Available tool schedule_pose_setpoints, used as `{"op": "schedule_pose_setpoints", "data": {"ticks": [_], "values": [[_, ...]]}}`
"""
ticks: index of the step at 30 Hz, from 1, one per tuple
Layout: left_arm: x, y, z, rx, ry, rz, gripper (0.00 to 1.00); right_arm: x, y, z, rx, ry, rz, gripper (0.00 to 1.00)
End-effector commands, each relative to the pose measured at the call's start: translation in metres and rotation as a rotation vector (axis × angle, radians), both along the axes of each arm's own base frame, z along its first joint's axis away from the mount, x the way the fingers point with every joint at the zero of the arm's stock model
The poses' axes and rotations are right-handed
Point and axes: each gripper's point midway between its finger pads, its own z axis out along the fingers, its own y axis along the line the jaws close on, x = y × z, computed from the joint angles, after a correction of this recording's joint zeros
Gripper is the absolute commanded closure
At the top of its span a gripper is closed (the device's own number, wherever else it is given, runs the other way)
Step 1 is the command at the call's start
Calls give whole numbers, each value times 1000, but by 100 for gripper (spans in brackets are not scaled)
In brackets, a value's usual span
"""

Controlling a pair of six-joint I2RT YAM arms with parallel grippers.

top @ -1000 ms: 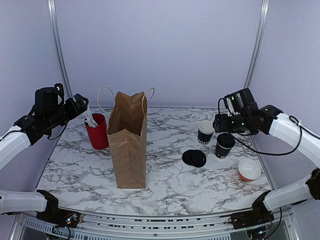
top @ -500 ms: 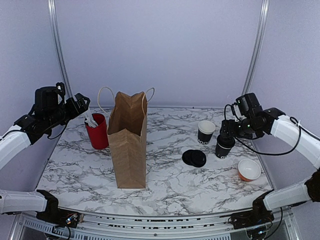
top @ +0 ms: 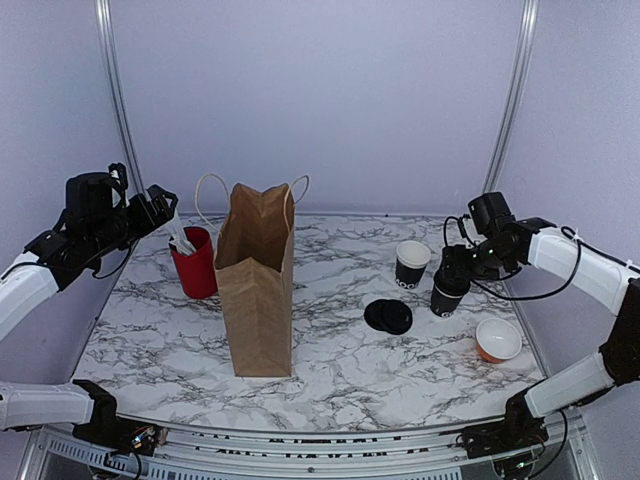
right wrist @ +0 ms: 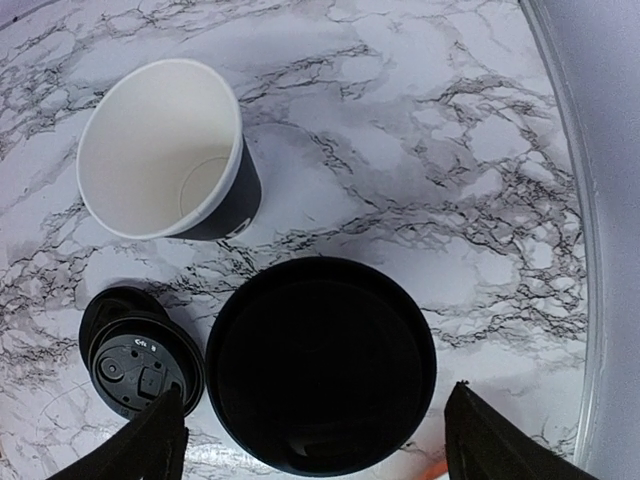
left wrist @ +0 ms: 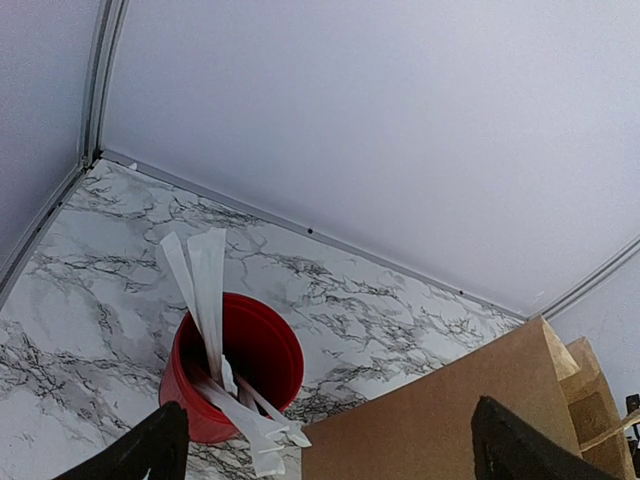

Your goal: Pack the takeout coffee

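Observation:
The takeout coffee [top: 446,298], a small black cup with a black lid [right wrist: 320,365], stands at the right of the marble table. My right gripper [top: 456,268] is directly above it and open. In the right wrist view the gripper [right wrist: 322,442] has one finger on each side of the lid, with a gap on both sides. The brown paper bag [top: 257,290] stands open left of centre. My left gripper [top: 160,208] hovers open over the far left, above the red cup; in its wrist view the left gripper [left wrist: 330,455] holds nothing.
An open black cup with a white interior [top: 411,263] [right wrist: 165,150] stands just left of the coffee. Spare black lids [top: 388,316] [right wrist: 140,365] lie nearby. An orange bowl [top: 498,340] sits at the front right. The red cup [top: 195,263] [left wrist: 232,365] holds white sticks beside the bag [left wrist: 450,420].
My right gripper has come down and slightly right, from above the two black cups to just over the lidded cup, jaws spread around its lid. The left arm has hardly moved.

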Motion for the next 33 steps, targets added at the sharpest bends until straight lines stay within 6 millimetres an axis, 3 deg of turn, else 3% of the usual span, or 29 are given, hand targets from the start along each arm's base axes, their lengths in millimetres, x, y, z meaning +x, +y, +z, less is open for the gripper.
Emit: {"op": "schedule_pose_setpoints", "data": {"ticks": [1, 19, 33], "values": [[-2, 5, 10, 0, -27, 15, 1, 9, 5, 1, 16, -21, 23, 14], [-2, 6, 10, -5, -25, 18, 1, 8, 1, -30, -24, 39, 16, 16], [-2, 3, 18, -2, -32, 2, 1, 5, -3, -33, -50, 60, 13, 27]]}}
